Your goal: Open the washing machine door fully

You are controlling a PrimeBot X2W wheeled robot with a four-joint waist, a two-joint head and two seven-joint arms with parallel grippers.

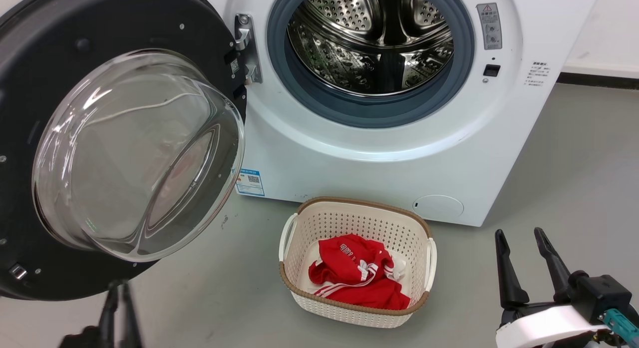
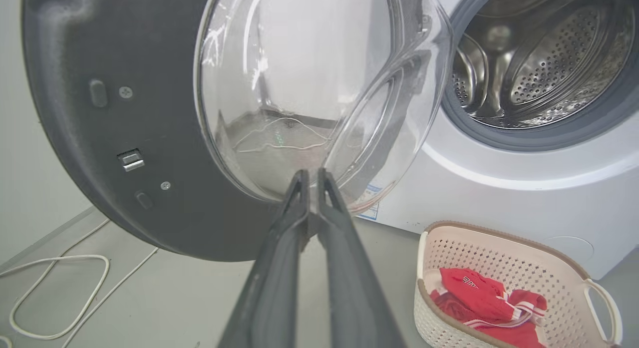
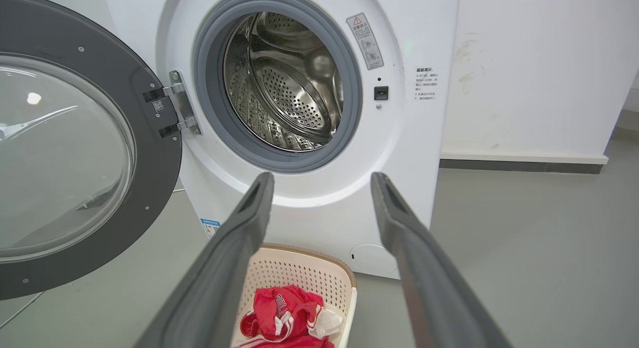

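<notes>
1. The large round black washing machine door (image 1: 125, 148), with its bulging clear glass bowl, fills the left half of the head view. It is swung out on a metal hinge (image 1: 248, 48) at the left of the opening, with its inner side facing the camera.
2. The big white front-loading washing machine (image 1: 379, 153) stands at upper centre. Its perforated steel drum (image 1: 372, 38) is exposed inside a grey rubber ring (image 1: 369, 113), and a blue sticker (image 1: 250, 181) sits low on its front.
3. The left gripper (image 1: 118, 288) is at the lower left, just under the door's bottom rim. In the left wrist view its two dark fingers (image 2: 294, 208) are pressed almost together and hold nothing. Their tips appear against the lower edge of the glass; whether they touch it cannot be told.
4. The right gripper (image 1: 519, 233) is at the lower right over the grey floor (image 1: 549, 188), well away from the door. Its fingers are spread wide and hold nothing.
5. A cream perforated plastic basket (image 1: 357, 204) sits on the floor before the machine, with a crumpled red garment (image 1: 357, 278) with white stripes inside.
6. A white cable (image 2: 60, 288) loops on the floor at the lower left of the left wrist view.
</notes>
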